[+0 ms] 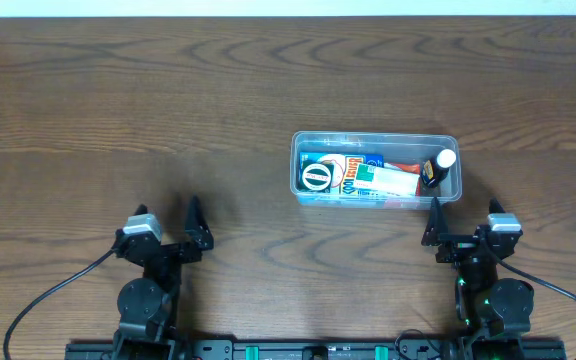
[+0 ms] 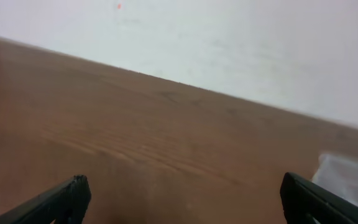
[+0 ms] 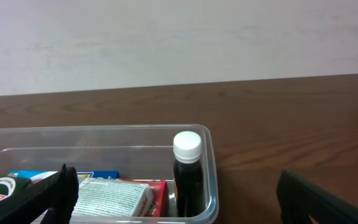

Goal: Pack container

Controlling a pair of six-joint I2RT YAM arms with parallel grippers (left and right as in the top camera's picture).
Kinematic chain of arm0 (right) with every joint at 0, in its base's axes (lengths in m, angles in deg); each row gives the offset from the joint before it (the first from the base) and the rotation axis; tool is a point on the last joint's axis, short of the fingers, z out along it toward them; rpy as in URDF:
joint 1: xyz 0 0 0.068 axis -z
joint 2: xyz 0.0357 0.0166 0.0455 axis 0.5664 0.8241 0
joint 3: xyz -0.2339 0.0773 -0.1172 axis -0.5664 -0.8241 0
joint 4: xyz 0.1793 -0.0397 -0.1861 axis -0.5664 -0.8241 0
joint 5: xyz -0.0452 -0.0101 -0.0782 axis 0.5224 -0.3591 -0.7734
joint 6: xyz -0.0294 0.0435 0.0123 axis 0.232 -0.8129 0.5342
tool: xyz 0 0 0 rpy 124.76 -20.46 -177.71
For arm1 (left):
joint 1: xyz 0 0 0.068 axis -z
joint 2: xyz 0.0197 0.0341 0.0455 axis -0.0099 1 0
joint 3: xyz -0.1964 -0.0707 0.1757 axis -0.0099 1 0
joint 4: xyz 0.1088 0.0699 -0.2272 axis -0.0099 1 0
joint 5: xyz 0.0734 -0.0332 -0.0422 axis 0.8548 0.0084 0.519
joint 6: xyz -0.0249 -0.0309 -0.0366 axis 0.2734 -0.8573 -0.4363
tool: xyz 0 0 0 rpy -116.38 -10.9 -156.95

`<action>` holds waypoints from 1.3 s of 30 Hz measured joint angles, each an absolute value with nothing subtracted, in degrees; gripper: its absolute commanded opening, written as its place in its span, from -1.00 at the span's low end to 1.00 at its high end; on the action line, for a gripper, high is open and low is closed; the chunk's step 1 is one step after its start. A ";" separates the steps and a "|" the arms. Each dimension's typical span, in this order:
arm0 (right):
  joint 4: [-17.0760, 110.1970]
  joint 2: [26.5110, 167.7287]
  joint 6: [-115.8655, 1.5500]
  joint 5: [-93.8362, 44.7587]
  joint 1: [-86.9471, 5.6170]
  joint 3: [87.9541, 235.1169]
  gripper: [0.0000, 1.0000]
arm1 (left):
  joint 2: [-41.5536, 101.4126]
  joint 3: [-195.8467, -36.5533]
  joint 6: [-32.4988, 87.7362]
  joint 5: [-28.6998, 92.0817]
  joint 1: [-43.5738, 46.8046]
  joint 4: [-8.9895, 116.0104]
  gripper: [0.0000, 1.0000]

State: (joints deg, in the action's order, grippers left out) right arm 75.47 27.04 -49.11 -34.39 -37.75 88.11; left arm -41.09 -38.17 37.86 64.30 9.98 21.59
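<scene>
Container (image 1: 374,137) seen right of centre, just ahead of right gripper (image 3: 176,180); boxes (image 1: 373,178) and upright bottle (image 3: 188,177) packed inside; right gripper and left gripper (image 2: 182,185) spread wide, nothing grasped; bottle likely toppled if rim is clipped.

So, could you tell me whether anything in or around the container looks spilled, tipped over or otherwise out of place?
Nothing stands out. The container sits flat on the table. The dark bottle with a white cap stands upright at its right end, the boxes lie inside it, and no spill shows on the wood.
</scene>
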 measured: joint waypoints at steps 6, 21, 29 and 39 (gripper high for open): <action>75.47 27.04 -49.09 -34.39 -37.75 88.11 0.99 | -41.09 -38.17 47.91 60.04 10.00 21.85 0.96; 75.47 27.04 -49.09 -34.39 -37.75 88.11 0.99 | -41.09 -38.17 51.78 58.79 5.39 21.96 0.96; 75.47 27.04 -49.09 -34.39 -37.75 88.11 0.98 | -41.09 -38.17 51.89 58.57 5.25 21.98 0.96; 75.47 27.04 -49.09 -34.39 -37.75 88.11 0.98 | -41.09 -38.17 51.89 58.55 5.25 21.98 0.96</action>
State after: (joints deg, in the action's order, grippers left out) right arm 75.47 27.04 -49.09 -34.39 -37.75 88.11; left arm -41.09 -38.17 51.89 58.55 5.25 21.98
